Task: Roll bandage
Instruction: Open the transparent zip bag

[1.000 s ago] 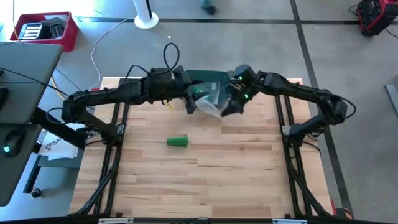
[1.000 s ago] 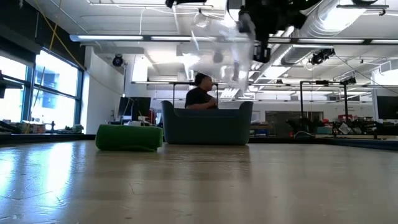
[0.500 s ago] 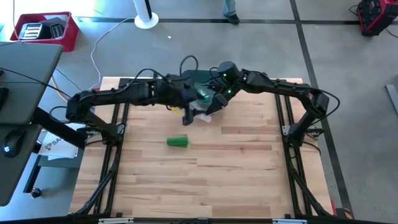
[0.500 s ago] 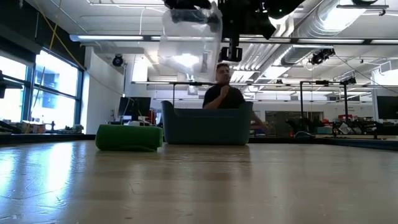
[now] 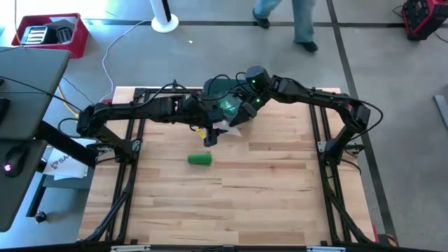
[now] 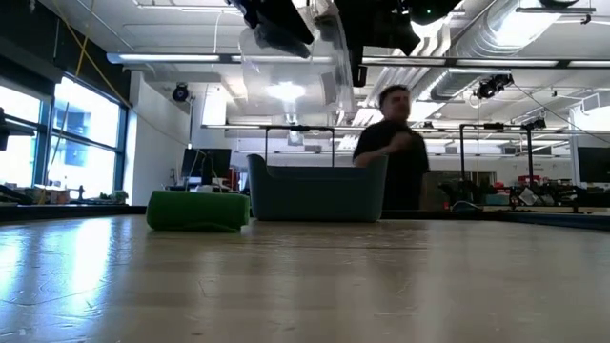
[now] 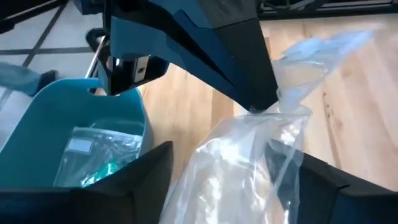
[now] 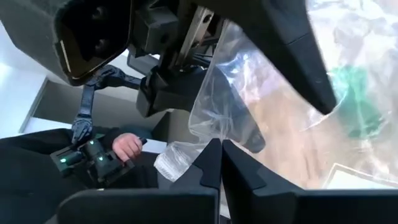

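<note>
High view: wooden table [image 5: 266, 189] | right claw [image 5: 234, 120] pinches plastic bag [image 5: 225, 126] | left claw [image 5: 210, 129] spread | person [image 5: 294, 17] behind.

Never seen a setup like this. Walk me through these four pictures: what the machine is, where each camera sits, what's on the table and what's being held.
The machine is two dark robot arms working at a wooden table. One camera looks straight down from above, one sits at table height looking across into the room, and one rides on each arm's wrist.

From above, both arms meet near the table's far edge, over a teal bin. The right pincer is shut on a clear plastic bag, pinching it near its top and holding it up in the air. The left pincer stands open around the hanging bag, its fingers on either side of it.

A green bandage roll lies alone on the table, nearer the front. The left wrist picture shows more clear packets inside the bin. A person is walking past behind the table.
</note>
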Controlling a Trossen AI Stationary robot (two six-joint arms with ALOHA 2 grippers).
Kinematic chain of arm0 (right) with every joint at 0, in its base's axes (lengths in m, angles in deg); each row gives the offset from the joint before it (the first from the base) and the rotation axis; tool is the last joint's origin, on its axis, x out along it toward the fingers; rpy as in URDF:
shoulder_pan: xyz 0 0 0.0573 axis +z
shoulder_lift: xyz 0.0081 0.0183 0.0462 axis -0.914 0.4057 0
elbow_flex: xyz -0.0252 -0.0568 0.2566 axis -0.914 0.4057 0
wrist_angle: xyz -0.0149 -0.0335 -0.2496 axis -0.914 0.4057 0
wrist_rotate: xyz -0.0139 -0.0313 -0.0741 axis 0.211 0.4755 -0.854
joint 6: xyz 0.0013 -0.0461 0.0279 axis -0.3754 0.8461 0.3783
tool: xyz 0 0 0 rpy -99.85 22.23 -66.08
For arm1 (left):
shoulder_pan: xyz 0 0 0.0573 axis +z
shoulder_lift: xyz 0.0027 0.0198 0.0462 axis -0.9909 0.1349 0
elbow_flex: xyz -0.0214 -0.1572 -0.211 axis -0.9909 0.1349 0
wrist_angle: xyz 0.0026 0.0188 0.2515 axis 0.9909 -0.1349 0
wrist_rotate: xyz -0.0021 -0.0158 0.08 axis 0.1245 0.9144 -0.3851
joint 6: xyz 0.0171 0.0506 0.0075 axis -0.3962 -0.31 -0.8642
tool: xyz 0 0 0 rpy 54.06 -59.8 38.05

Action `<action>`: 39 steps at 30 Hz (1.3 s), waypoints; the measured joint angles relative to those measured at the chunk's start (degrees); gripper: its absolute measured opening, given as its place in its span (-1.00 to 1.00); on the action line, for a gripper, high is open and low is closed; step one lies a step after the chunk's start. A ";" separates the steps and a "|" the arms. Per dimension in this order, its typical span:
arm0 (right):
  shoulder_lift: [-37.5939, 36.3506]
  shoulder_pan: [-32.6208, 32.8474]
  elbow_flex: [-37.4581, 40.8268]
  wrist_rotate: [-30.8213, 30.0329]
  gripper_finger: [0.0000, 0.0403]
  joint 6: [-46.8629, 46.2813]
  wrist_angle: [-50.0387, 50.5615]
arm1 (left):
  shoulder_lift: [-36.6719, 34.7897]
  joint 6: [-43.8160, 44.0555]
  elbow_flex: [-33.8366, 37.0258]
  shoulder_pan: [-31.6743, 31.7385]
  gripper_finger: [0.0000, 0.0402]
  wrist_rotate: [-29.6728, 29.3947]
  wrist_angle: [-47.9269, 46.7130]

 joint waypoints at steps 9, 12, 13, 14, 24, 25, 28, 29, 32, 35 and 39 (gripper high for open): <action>-2.38 -1.41 0.00 -4.89 -1.00 3.64 -0.88 | -1.05 12.81 0.00 -1.63 -0.75 0.66 -0.29; -5.57 -3.28 0.00 -8.51 -1.00 5.02 -0.93 | -2.67 19.78 0.00 -1.68 -0.94 0.41 -0.02; -6.80 -3.97 0.00 -9.53 -1.00 5.59 -0.92 | -3.28 21.65 0.00 -1.68 -0.93 -0.41 0.52; -8.21 -4.78 0.00 -10.79 -1.00 6.04 -0.94 | -4.10 23.01 0.00 -1.68 -0.93 -1.29 1.26; -19.83 -6.86 0.04 -15.28 -0.64 14.86 -14.35 | -10.89 26.92 0.00 0.28 -0.99 -4.38 18.61; -20.49 -6.16 0.04 -16.61 -0.56 16.25 -17.32 | -11.08 26.92 0.00 0.59 -0.99 -4.32 20.37; -21.49 -3.38 0.04 -22.27 -0.33 20.13 -23.50 | -11.17 26.94 0.00 1.38 -1.00 -4.23 24.59; -21.53 -2.31 0.04 -23.85 -0.28 21.25 -24.55 | -11.11 26.94 0.00 1.58 -1.00 -4.21 25.58; -21.11 0.81 0.04 -28.66 -0.20 24.51 -25.26 | -10.75 26.94 0.00 1.86 -1.00 -3.97 27.85; -20.48 3.21 0.06 -33.37 -0.18 27.60 -25.17 | -10.65 26.94 0.00 1.86 -1.00 -3.47 29.06; -19.96 4.91 0.09 -40.42 -0.22 30.19 -25.08 | -10.54 26.94 0.00 1.82 -1.00 -2.63 29.50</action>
